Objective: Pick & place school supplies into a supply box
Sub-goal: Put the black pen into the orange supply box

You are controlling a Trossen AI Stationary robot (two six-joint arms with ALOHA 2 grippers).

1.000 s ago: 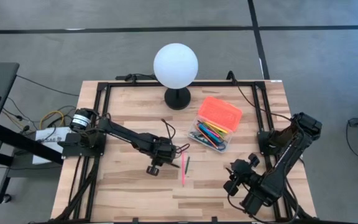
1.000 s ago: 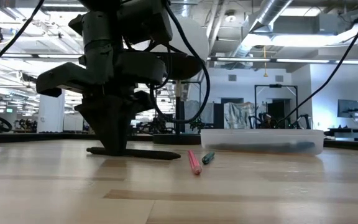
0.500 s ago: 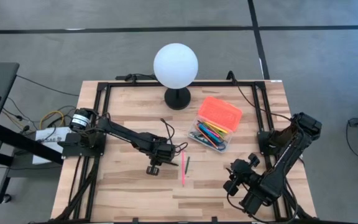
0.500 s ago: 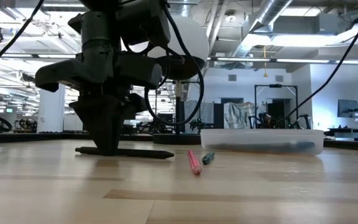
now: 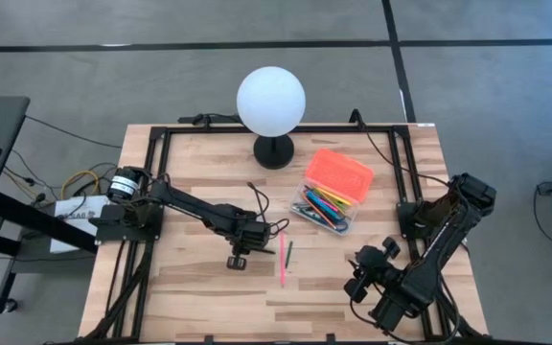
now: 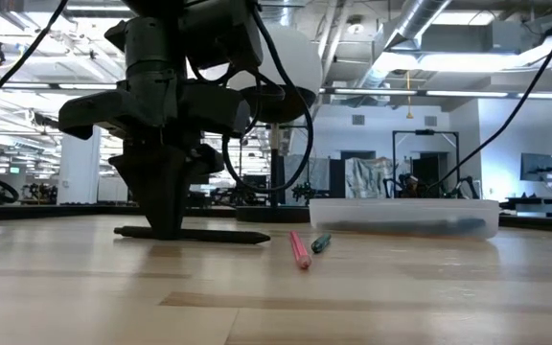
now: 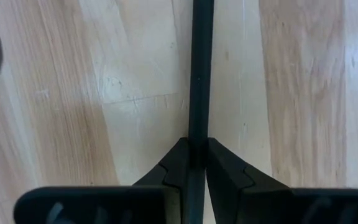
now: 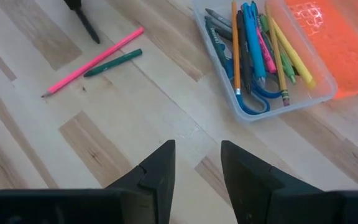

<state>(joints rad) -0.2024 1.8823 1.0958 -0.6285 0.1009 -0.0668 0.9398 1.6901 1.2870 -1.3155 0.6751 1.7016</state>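
My left gripper [image 5: 253, 233] stands mid-table, pointing down, shut on a thin black pen [image 6: 218, 236] that lies flat on the wood. Just to its right lie a pink pencil [image 5: 281, 259] and a dark green pen [image 5: 289, 252], side by side on the table. The clear supply box [image 5: 329, 208] sits farther right, with scissors, pens and pencils [image 8: 253, 50] inside, and its orange lid [image 5: 340, 172] lies open on the far side. My right gripper [image 8: 197, 158] waits open above the table's near right corner. My left gripper pinches the black pen's shaft [image 7: 199, 127] between its two fingers [image 7: 173, 168], coming from above and pointing down, with the fingers across the pen. The pen lies level, along the table top [image 6: 247, 238].
A white globe lamp [image 5: 271, 100] on a black round foot [image 5: 274, 151] stands at the far middle of the table. A black frame [image 5: 156, 144] runs along the table's edges. Bare wood [image 5: 199, 287] lies near the front edge, left of the pink pencil.
My left gripper has shifted a little toward the table's left, staying shut on the black pen. The pen has slid with it along the wood and still lies flat. The pink pencil and green pen have not moved.
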